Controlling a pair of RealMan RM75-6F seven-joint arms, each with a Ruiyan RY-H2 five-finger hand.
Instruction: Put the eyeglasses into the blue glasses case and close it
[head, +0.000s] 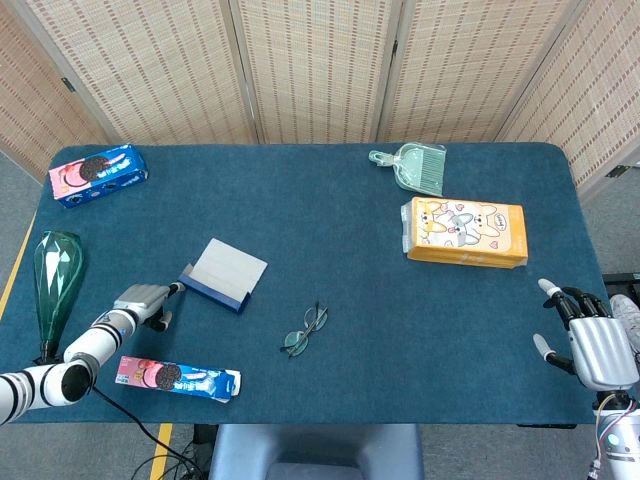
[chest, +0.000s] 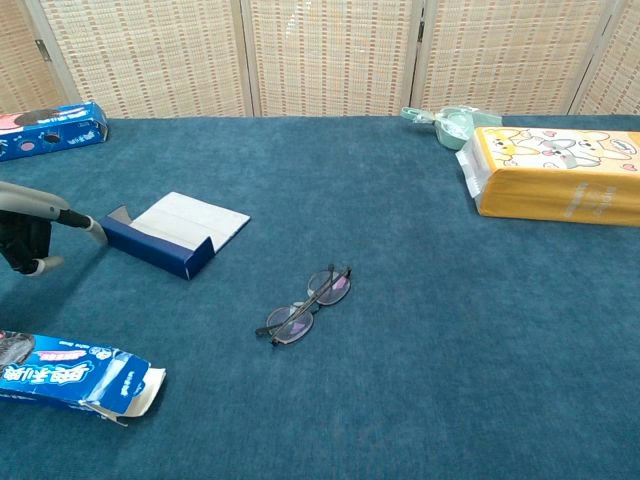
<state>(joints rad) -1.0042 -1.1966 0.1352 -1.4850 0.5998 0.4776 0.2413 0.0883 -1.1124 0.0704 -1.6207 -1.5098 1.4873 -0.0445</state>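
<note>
At about eight o'clock on the table (head: 330, 210), the left hand (head: 143, 302) lay low on the cloth with its fingers curled in and one finger (chest: 85, 224) stretched toward the case (head: 224, 275), its tip just at the case's near-left corner (whether it actually touched could not be told). It held nothing. The case was blue, lying open with its pale lining up, left of centre. The glasses (head: 304, 333) rested on the cloth at roughly four o'clock from the case, apart from it and from both hands, and seemed folded, though the frames were too small to be sure.

The right hand (head: 585, 339) hung at the table's edge near four o'clock, fingers spread and upright, empty, and showed only in the head view.

A yellow packet (head: 465, 232) sat at two o'clock, with a green dustpan (head: 414, 167) behind it toward one o'clock. One cookie box (head: 98, 174) lay at ten o'clock; another (head: 178, 379) lay at seven o'clock, near the front edge and just below the left hand. A green bottle (head: 55, 285) lay along the left edge.
</note>
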